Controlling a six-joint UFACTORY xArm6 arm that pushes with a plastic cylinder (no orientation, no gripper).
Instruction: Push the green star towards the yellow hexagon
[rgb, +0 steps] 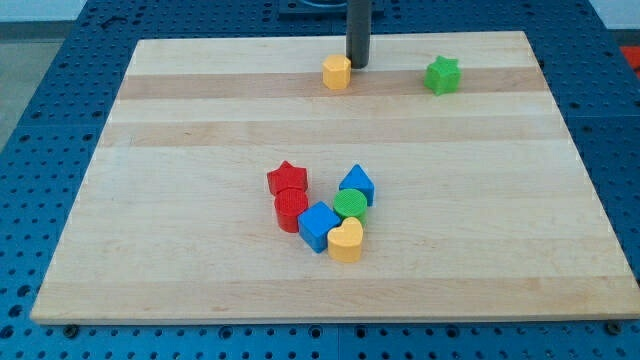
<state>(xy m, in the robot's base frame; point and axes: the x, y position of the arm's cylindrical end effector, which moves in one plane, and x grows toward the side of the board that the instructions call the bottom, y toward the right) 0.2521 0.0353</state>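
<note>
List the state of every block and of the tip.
my tip: down, beside yellow hexagon's right
yellow hexagon: near top edge
green star: alone, right of tip
red star: clustered
red cylinder: clustered
blue cube: clustered
yellow heart: clustered
green cylinder: clustered
blue block: clustered

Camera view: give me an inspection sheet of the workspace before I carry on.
Surface: wooden board, flat.
Job's things: green star near the view's top right; yellow hexagon to its left, apart.
Clutter: red star, red cylinder, blue block, yellow heart, green cylinder, blue block clustered mid-board.
Pincer: none; my tip stands just right of the hexagon.
Cables: nothing seen.
Surroundings: blue perforated table.
</note>
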